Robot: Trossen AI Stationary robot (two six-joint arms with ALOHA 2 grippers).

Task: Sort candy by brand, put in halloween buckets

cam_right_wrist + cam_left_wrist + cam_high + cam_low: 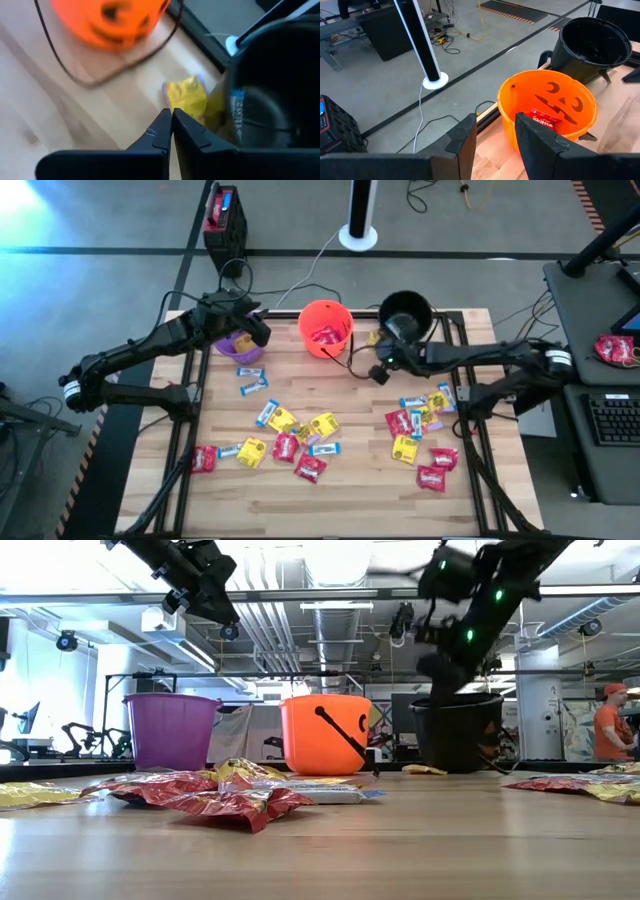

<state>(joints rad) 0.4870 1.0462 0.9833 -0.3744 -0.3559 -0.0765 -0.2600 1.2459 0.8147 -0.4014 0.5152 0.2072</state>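
Three buckets along the far edge: purple bucket (pixel 237 343) left, orange bucket (pixel 325 328) centre (red packet inside), black bucket (pixel 407 312) right. Candy (pixel 300 437) scattered on the near table (pixel 350 490). Left gripper (pixel 256 330) above the purple bucket, fingers parted, empty. Right gripper (pixel 384 366) beside the black bucket, clenched on nothing.

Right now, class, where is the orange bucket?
High view: the orange bucket stands at the table's far edge, between the purple bucket on its left and the black bucket.
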